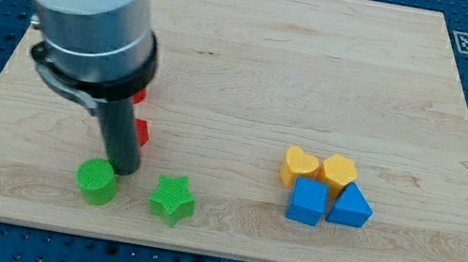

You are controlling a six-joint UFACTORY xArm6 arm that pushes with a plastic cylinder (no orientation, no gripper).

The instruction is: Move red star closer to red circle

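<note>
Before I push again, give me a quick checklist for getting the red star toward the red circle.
1. My tip located: ok, just right of the green cylinder, left of the green star.
2. Red star and red circle told apart: cannot tell; two red bits peek out behind the rod, shapes hidden.
3. Tip touching a red block: cannot tell.
4. Gap between the reds: cannot tell, the rod covers it.
5. Yellow and blue cluster out of the way: ok, far to the view's right.
</note>
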